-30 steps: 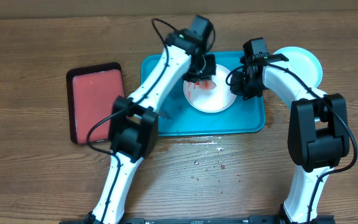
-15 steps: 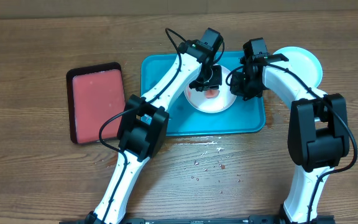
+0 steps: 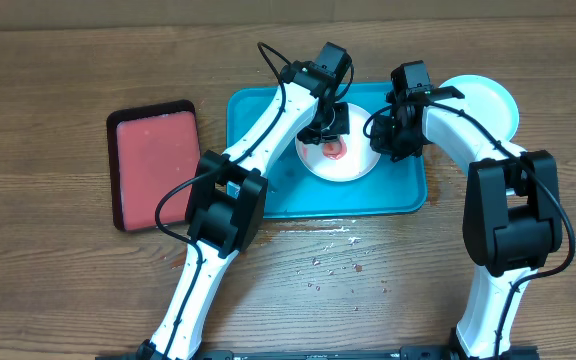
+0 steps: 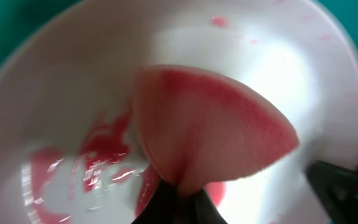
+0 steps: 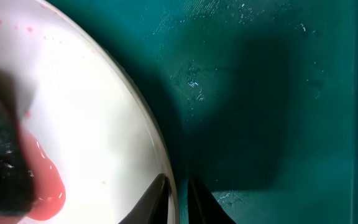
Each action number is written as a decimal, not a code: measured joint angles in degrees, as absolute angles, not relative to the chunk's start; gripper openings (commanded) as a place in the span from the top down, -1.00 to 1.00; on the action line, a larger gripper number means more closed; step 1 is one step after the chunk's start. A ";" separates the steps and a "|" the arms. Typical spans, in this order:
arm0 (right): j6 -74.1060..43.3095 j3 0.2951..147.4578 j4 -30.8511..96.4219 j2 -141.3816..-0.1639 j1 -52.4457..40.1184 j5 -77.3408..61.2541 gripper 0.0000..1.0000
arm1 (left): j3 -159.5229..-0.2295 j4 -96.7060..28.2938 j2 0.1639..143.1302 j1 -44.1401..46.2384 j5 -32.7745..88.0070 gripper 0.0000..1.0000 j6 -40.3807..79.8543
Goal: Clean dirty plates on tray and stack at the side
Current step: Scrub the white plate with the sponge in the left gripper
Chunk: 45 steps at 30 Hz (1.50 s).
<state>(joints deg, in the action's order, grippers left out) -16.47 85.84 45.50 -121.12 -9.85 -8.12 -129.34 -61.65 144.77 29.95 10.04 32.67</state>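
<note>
**Wiping the white plate: hazards and positions**

At the far left, a red tray (image 3: 153, 165) rests on the worktop (image 3: 58, 300), well apart from the action. To its right lies the blue tray (image 3: 268, 195), which carries the white plate (image 3: 356, 168) near its middle.

The left hand (image 4: 180, 200) is clamped narrowly on a folded pink sponge (image 4: 213, 127) and presses it onto the middle of the plate. A wet red smear (image 4: 101, 152) lies just left of the sponge and is not yet wiped.

The right hand (image 5: 176, 198) is closed narrowly on the plate's right rim, with one finger inside the rim and one outside over the tray floor. The plate therefore lies directly under the left hand and to the left of the right hand.

- **Plate slip:** the rim hold looks shallow, so a firm sideways stroke of the sponge could probably twist or drag the plate out of it.
- **Spill:** the smear is liquid, so a fast stroke may push it over the rim onto the tray. Droplets (image 3: 338, 250) already dot the worktop in front of the tray.
- **Contact:** the two hands work close together, so a wide stroke to the right could bring them into contact.

At the far right, beyond the tray's corner, a second plate (image 3: 496, 105) sits on the worktop, partly hidden by the right arm.
</note>
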 measured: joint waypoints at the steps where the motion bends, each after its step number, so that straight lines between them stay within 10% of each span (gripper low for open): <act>1: -16.51 85.84 45.52 -121.12 -9.85 -8.14 0.73 | -129.45 -62.57 144.77 29.95 8.32 0.92 32.67; 14: -16.49 85.84 45.21 -121.12 -10.63 -9.87 0.73 | -131.15 -68.18 144.35 30.44 -16.12 0.92 32.64; 31: -16.49 85.84 45.74 -121.12 -10.48 -9.34 0.73 | -130.13 -56.01 144.35 30.41 8.45 0.92 33.04; 45: -16.71 85.86 46.28 -121.12 -10.48 -9.61 0.92 | -127.09 -61.21 143.13 30.44 -7.53 0.92 33.15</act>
<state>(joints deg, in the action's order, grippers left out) -16.71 85.86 46.28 -121.12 -10.48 -9.61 -127.09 -61.21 143.13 30.44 -7.53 33.15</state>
